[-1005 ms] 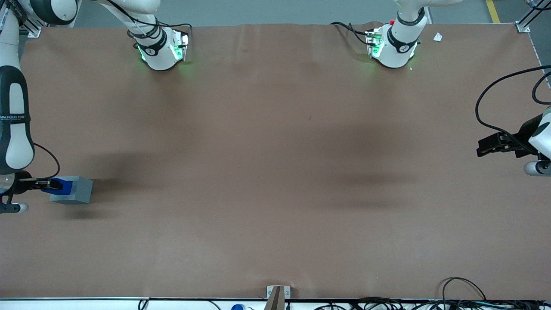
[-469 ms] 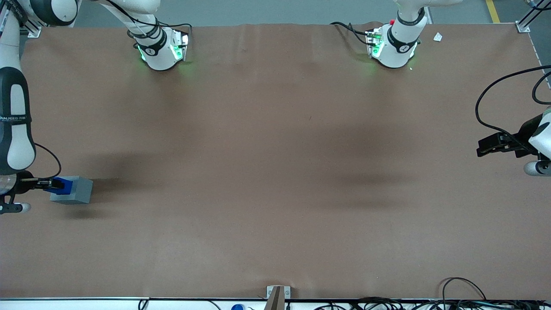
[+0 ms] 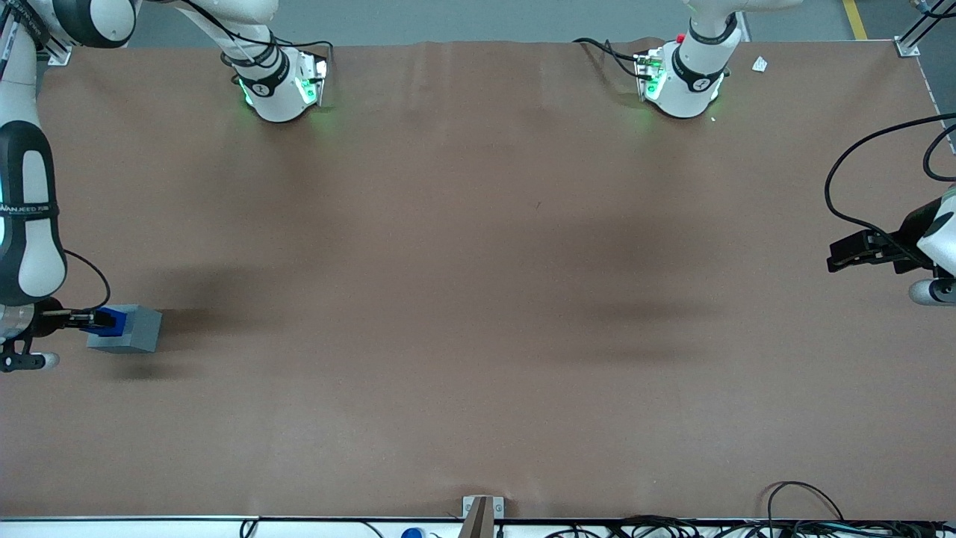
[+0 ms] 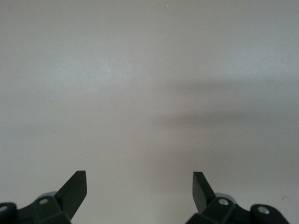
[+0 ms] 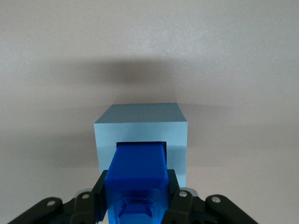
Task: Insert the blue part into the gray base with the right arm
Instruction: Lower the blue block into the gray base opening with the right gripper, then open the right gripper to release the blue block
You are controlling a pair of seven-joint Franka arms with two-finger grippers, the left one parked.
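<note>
At the working arm's end of the table, the black two-finger gripper (image 5: 135,205) clamps the bright-blue plastic block (image 5: 138,175), stub partly inside the light-gray plastic cube's (image 5: 140,123) recess; its long axis points straight into the opening

Bright-blue blue part (image 5: 138,175), light-gray gray base (image 5: 140,123), black gripper (image 5: 135,205)

The blue part (image 5: 138,173) looks like smooth, slightly glossy plastic. The gray base (image 5: 140,133) is matt plastic. The pincer (image 5: 135,205), at the tabletop's working-arm end, is matt black plastic with small metal screws. The tabletop (image 3: 478,299) has a matt brown, cloth-like cover, faintly creased.
</note>
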